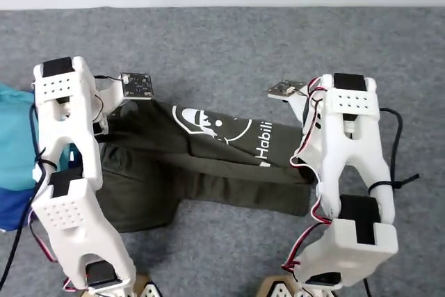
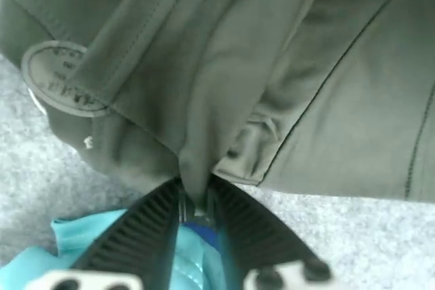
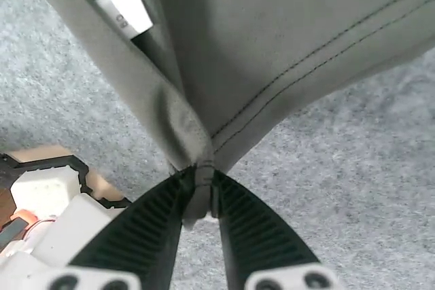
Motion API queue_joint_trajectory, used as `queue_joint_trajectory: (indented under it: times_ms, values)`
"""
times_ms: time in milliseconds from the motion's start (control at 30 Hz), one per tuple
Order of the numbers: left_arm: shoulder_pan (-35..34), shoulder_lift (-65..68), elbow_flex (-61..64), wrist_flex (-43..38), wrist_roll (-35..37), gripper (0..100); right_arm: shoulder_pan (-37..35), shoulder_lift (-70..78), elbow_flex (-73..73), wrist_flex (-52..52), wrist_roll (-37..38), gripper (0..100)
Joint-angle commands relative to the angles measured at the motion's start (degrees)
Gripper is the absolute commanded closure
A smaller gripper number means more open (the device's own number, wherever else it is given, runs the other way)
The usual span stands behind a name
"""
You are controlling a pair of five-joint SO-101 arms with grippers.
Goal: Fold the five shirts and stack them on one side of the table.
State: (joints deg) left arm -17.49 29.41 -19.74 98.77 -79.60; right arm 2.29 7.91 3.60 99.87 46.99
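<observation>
A dark olive shirt (image 1: 208, 165) with white print lies stretched across the grey table between the two arms, partly folded lengthwise. My left gripper (image 2: 197, 202) is shut on a bunched fold of the olive shirt (image 2: 258, 52) at its left end, near a round label (image 2: 58, 76). My right gripper (image 3: 199, 185) is shut on a pinched hem of the same shirt (image 3: 272, 45) at its right end, lifting it off the table. A white tag (image 3: 126, 10) shows inside the cloth. Turquoise and blue shirts (image 1: 17, 144) lie at the table's left edge.
The grey felt table (image 1: 222, 46) spreads open beyond the shirt toward the far edge. Turquoise cloth (image 2: 41, 263) lies right under the left gripper. Part of an arm base (image 3: 47, 188) sits near the right gripper.
</observation>
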Motion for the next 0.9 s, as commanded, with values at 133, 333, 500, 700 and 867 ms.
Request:
queue_joint_trajectory:
  times_ms: [133,333,500,700,867]
  values:
    - [-0.62,-1.05,-4.18,1.58,7.65,89,-0.40,-4.00,-0.97,3.12,0.26,81.2]
    - [-1.93,-2.46,-11.03,1.76,9.32,88,-1.89,-12.70,-1.14,2.95,0.18,69.6]
    - [-0.44,-5.36,-13.23,1.58,11.87,89,-5.32,-17.27,-1.14,1.80,-2.73,71.9]
    - [6.07,-1.41,-12.62,1.58,27.25,99,-12.53,-11.56,-1.05,-9.89,-11.16,99.8]
    - [10.64,5.27,-12.53,1.58,37.80,100,-20.00,-4.09,-1.14,-14.46,-17.85,99.2]
